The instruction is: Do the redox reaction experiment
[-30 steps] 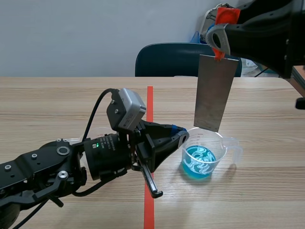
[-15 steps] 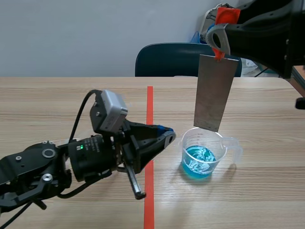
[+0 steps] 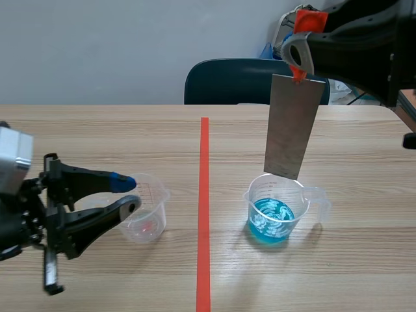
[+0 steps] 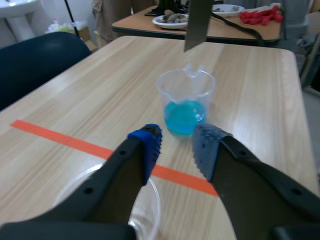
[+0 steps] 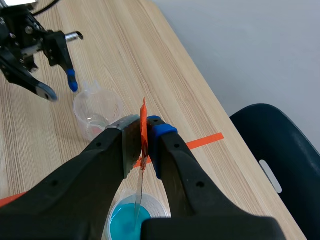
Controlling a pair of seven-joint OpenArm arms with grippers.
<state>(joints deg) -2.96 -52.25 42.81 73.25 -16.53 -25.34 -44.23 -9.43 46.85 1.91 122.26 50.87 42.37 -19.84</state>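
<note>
Metal plate [image 3: 292, 127]: flat grey rect. strip, dull sheen, hanging upright. Its lower edge is just above the rim of the blue-liquid beaker [image 3: 276, 211] on the wood surface [image 3: 364, 260], clear of the liquid. Right end effector [image 3: 298, 55] is clenched, grasping the plate by an orange-red tab [image 3: 299, 73] at its top. Left end effector [image 3: 129, 195] is released, fingers apart, well left of that beaker, beyond the red tape line [image 3: 203, 214], just beside an empty clear beaker [image 3: 148, 211]. Right wrist view: plate edge-on, only a thin line. Left wrist view: plate's top cut off; empty beaker half hidden under a finger [image 4: 125, 170]. Left arm mostly out of scene view.
</note>
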